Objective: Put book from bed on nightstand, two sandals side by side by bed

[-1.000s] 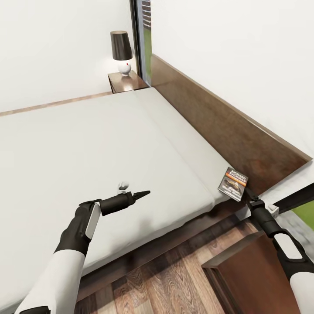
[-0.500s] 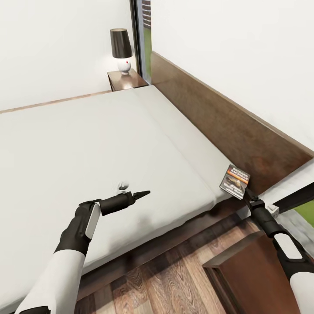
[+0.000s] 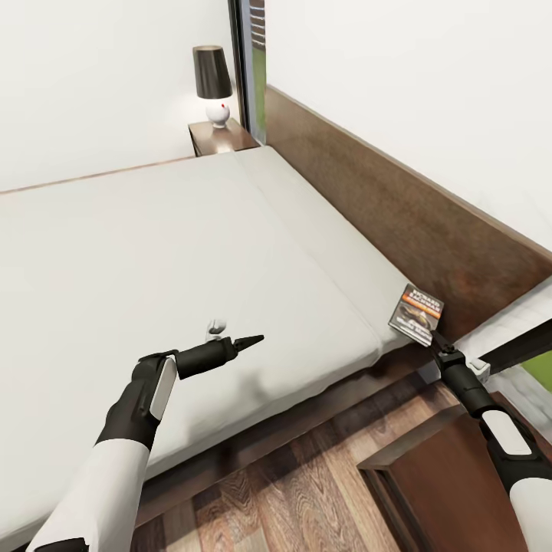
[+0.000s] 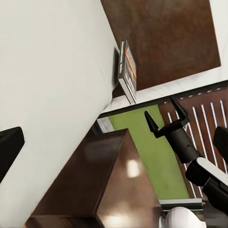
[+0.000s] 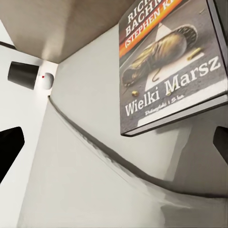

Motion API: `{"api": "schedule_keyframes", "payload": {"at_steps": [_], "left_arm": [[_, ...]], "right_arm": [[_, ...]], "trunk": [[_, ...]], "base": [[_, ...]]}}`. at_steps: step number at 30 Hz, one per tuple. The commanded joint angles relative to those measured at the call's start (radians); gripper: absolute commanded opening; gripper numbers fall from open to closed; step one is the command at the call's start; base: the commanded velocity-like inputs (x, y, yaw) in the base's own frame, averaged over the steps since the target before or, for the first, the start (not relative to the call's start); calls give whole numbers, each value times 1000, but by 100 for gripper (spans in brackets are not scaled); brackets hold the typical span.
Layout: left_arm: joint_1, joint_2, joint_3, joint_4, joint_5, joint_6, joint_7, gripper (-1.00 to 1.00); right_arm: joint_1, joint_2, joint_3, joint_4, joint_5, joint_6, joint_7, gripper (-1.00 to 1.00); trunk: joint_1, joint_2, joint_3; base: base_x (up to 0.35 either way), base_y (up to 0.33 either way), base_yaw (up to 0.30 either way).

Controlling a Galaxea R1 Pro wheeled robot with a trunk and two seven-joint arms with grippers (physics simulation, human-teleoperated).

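Where the head view looks down over both arms, the book (image 3: 416, 314) lies at the near corner of the bed (image 3: 192, 261), close to the headboard (image 3: 399, 222) and at the mattress edge. The right gripper (image 3: 434, 337) points up at it, jaws apart, tips just short of the book's lower corner. The left gripper (image 3: 249, 340) hangs over the mattress well apart from the book, jaws wide open. One nightstand (image 3: 452, 483) stands below the right arm; another nightstand (image 3: 221, 139) carries a lamp (image 3: 212, 93) at the far side.

Left wrist view: the book (image 4: 127, 70) sits at the mattress corner; the right gripper (image 4: 166, 118) stands open beside it, not touching, above the nightstand (image 4: 99, 185).

Right wrist view: the book's (image 5: 173, 64) cover reads "Wielki Marsz"; it lies ahead, between the open jaws' lines. The lamp (image 5: 32, 76) shows far off.
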Motion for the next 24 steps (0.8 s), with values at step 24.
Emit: {"api": "schedule_keyframes", "payload": {"at_steps": [24], "left_arm": [[-1, -2, 0, -1, 2, 8, -3, 100]], "right_arm": [[0, 2, -70, 10, -12, -4, -1, 100]], "trunk": [[0, -1, -1]], "base": [[0, 0, 0]]}}
